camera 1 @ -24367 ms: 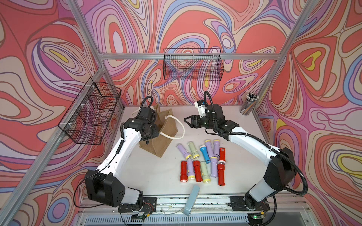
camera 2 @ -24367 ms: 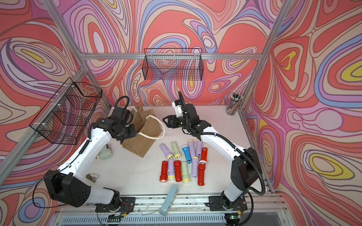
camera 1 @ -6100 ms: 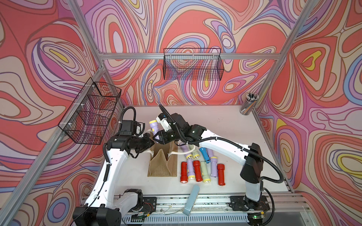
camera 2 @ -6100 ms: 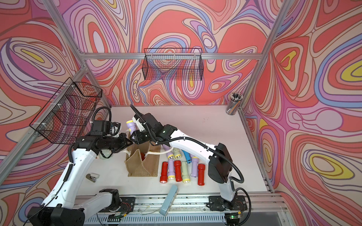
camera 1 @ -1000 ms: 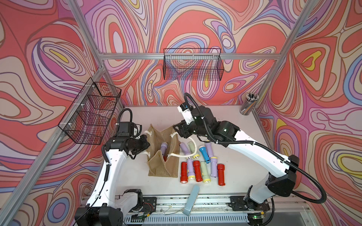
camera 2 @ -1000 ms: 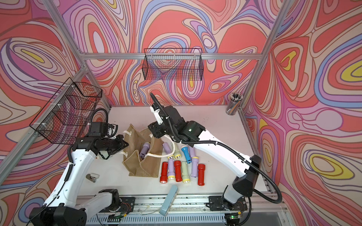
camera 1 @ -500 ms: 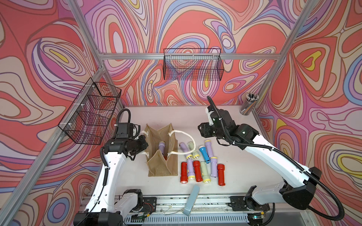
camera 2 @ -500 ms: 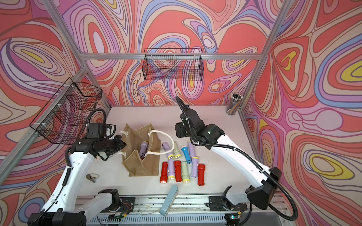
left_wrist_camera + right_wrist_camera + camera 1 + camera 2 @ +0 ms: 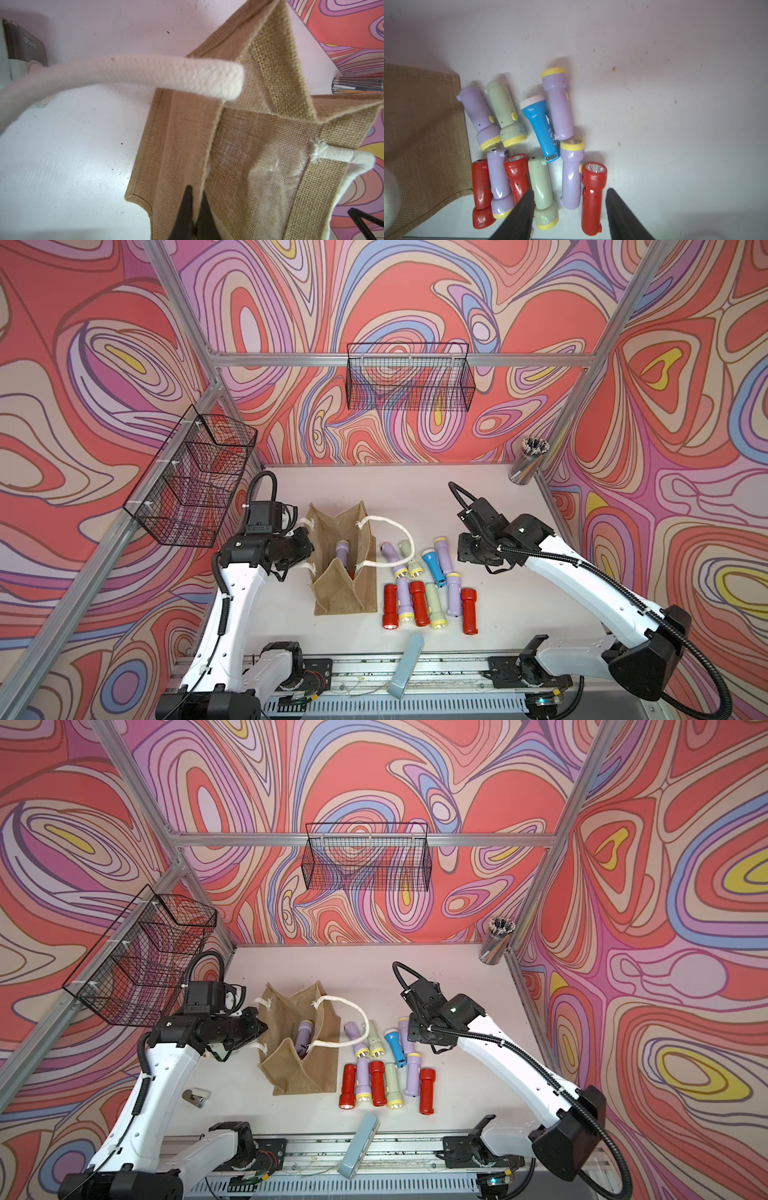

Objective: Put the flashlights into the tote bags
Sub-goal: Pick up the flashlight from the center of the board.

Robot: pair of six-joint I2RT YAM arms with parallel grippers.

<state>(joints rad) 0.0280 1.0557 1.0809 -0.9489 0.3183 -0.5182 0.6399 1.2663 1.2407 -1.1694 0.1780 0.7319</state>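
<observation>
Well, swirly walls (image 9: 395, 302) ringed the scuffed white table (image 9: 415, 497); the left gripper (image 9: 196, 195) pinched the bag (image 9: 345, 597) by its rim, the right gripper (image 9: 570, 191) gaped empty over flashlights (image 9: 542, 128).

The tote bag (image 9: 345, 593) gaped upward, but its rope handle (image 9: 409, 537) arched over the side facing the loose flashlights (image 9: 434, 605). Those lay packed close, mostly touching, with little gap between bodies. The left gripper (image 9: 196, 193), pinching the opposite rim, blocked that side. Bare table (image 9: 415, 493) lay open behind them.
</observation>
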